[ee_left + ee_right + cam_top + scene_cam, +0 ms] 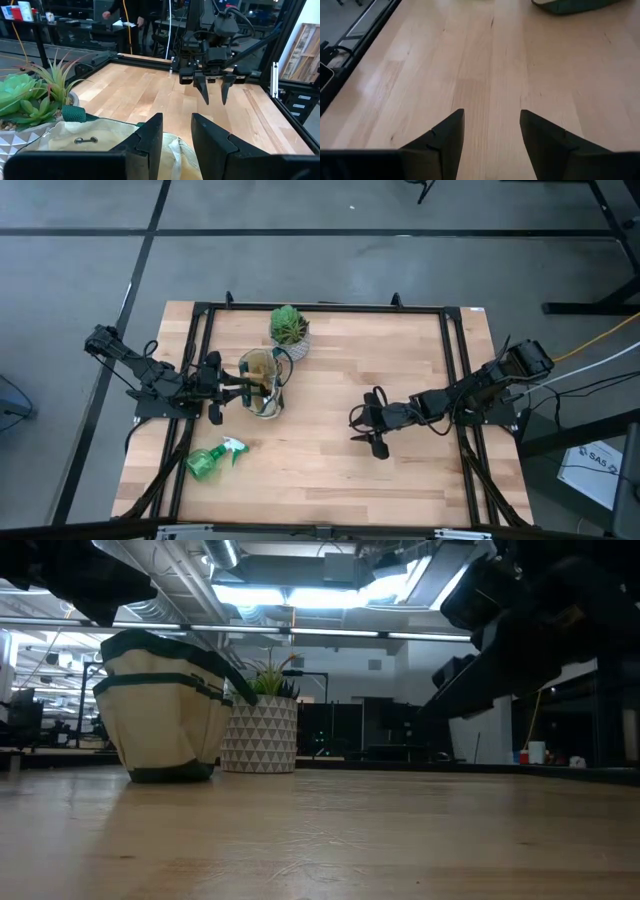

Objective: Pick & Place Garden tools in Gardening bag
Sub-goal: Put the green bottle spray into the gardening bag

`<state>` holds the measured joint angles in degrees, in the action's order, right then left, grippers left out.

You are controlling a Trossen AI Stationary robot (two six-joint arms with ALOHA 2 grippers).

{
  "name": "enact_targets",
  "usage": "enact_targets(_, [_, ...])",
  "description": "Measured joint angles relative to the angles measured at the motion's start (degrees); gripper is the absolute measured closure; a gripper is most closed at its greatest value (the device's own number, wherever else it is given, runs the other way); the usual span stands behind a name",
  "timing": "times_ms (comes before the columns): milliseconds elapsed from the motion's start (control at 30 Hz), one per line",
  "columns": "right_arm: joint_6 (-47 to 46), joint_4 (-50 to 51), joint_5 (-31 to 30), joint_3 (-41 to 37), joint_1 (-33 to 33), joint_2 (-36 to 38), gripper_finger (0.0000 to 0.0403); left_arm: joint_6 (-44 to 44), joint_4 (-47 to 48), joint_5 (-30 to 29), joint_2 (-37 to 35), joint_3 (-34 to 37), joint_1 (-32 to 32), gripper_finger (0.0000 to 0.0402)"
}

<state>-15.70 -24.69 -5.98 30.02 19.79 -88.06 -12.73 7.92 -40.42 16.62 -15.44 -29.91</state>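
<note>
On wooden table, cream green-trimmed gardening bag (pixel 262 383), left claw (pixel 248 387) apart above it, right claw (pixel 362 427) wide, empty

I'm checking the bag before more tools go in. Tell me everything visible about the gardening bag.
The gardening bag is a small cream canvas tote with dark green trim, side pockets and looped handles. It stands upright on the table's left half, mouth open, beside the potted plant. The left gripper hangs over its mouth, fingers slightly apart.
</note>
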Motion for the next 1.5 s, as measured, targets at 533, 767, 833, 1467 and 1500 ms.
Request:
enact_targets(533, [4.4, 0.0, 0.0, 0.0, -0.3, 0.0, 0.0209, 0.0, 0.0, 0.0, 0.0, 0.0, 0.0, 0.0304])
enact_targets(767, [4.4, 0.0, 0.2, 0.0, -0.3, 0.0, 0.0209, 0.0, 0.0, 0.0, 0.0, 0.0, 0.0, 0.0304])
enact_targets(833, [4.4, 0.0, 0.2, 0.0, -0.3, 0.0, 0.0209, 0.0, 0.0, 0.0, 0.0, 0.0, 0.0, 0.0304])
enact_targets(1467, [-3.0, -0.1, 0.2, 0.0, -0.2, -0.1, 0.0209, 0.0, 0.0, 0.0, 0.0, 0.0, 0.0, 0.0304])
enact_targets(1500, [-3.0, -0.1, 0.2, 0.0, -0.2, -0.1, 0.0209, 0.0, 0.0, 0.0, 0.0, 0.0, 0.0, 0.0304])
